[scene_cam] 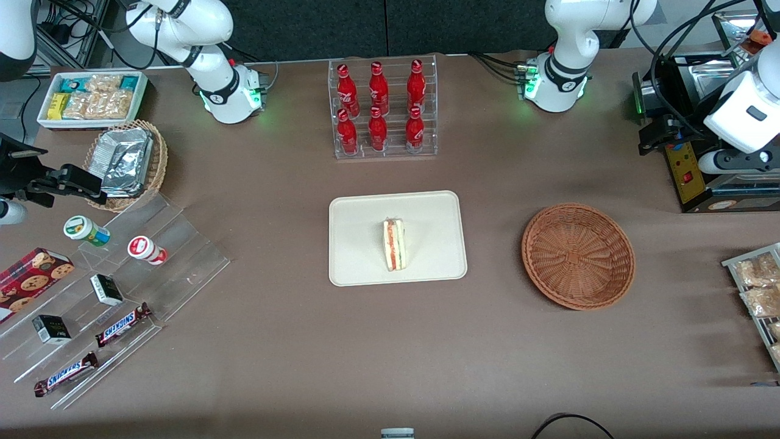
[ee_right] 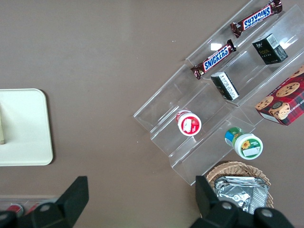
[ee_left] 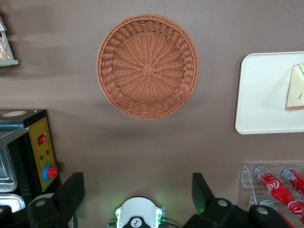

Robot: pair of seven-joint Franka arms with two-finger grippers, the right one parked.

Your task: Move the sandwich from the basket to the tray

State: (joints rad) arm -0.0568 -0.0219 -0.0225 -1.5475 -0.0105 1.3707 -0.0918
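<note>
Because the gripper point(ee_left: 137, 199) hangs high above the table with its two dark fingers point(ee_left: 71, 190) spread wide and nothing between them, it is released and touches nothing. Nearest below it in the left wrist view is bare brown tablecloth; a little farther out lies the basket point(ee_left: 147, 65), round, reddish-brown wicker, and hollow, with no food left in it. Farther again, off to the side toward the middle of the table, is the tray point(ee_left: 261, 95), and on it the sandwich point(ee_left: 295, 88), of which only an edge shows from this camera.

The front view gives the whole layout: the basket point(scene_cam: 577, 256) sits well apart from the tray point(scene_cam: 359, 231), and the sandwich point(scene_cam: 394, 245) stands on edge near the tray's centre, its red-orange and cream filling turned up toward the camera. By this the placing looks already done.

As a judgement, the sandwich is light, soft and easily crushed; the bread would dent under a firm pinch and the layers could slide apart. If it needed taking up again, the fingers should close gently across the two flat bread faces, around the thicker middle of the wedge, not on the thin tip or the filling side. The tray's low rim leaves room for that approach from above.
</note>
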